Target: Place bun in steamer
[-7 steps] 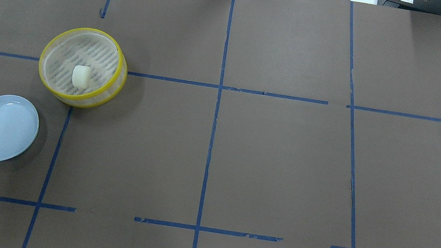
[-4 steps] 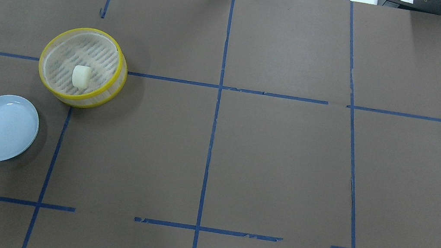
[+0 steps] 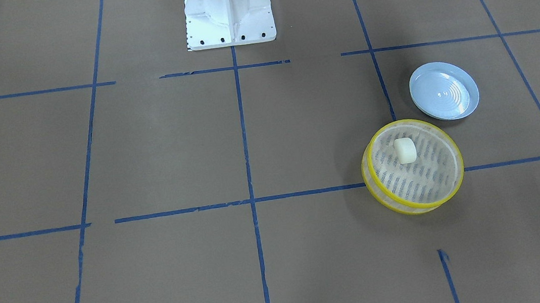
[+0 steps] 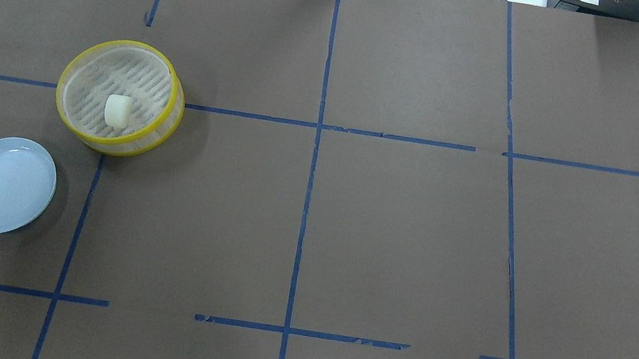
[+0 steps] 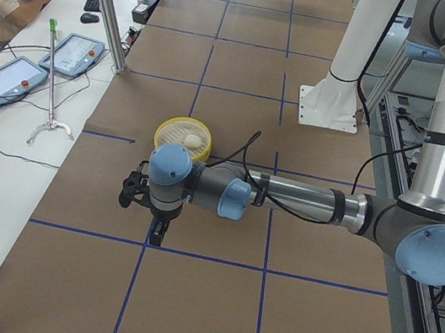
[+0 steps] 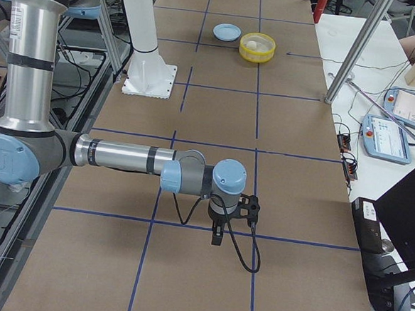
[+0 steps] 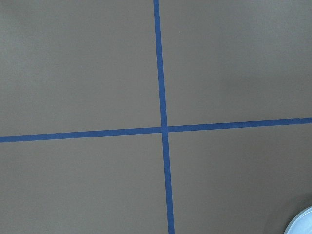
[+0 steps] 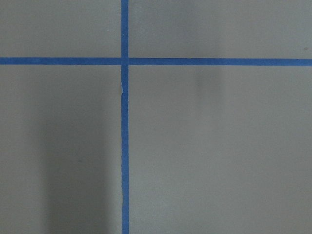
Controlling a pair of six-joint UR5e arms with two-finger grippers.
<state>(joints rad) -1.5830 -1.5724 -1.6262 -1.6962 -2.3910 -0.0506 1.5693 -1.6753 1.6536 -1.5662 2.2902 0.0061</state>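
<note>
Cream-white bun (image 4: 117, 110) on slatted floor inside yellow-rimmed steamer (image 4: 114, 139).

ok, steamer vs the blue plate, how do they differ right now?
The steamer has yellow rims and a slatted floor; the plate is plain pale blue. The steamer has tall walls; the plate is shallow. The steamer holds the bun; the plate does not. Both are round and sit on the robot's left.

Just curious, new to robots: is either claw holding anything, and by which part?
Not the bun: it lies loose in the steamer. Both claws are empty.
</note>
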